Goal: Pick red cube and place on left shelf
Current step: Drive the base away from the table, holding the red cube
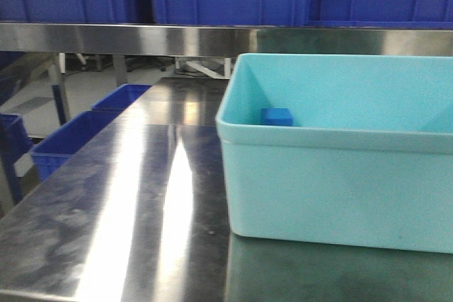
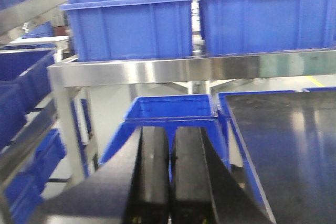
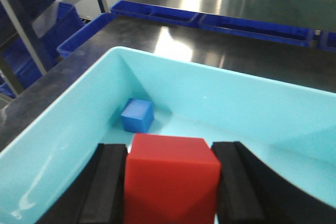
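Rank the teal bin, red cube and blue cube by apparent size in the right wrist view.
1. teal bin
2. red cube, nearest the camera
3. blue cube, farther off; real sizes may match.

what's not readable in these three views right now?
- Right wrist view: the lower edge cuts off the red cube, held between the black pads of the right gripper. Lifted, not resting on the floor of the turquoise plastic bin.
- Front view: the bin's near wall hides the lower part of the small blue cube. Red cube and both grippers are out of frame.
- Left wrist view: only the shut left gripper; bin unseen.
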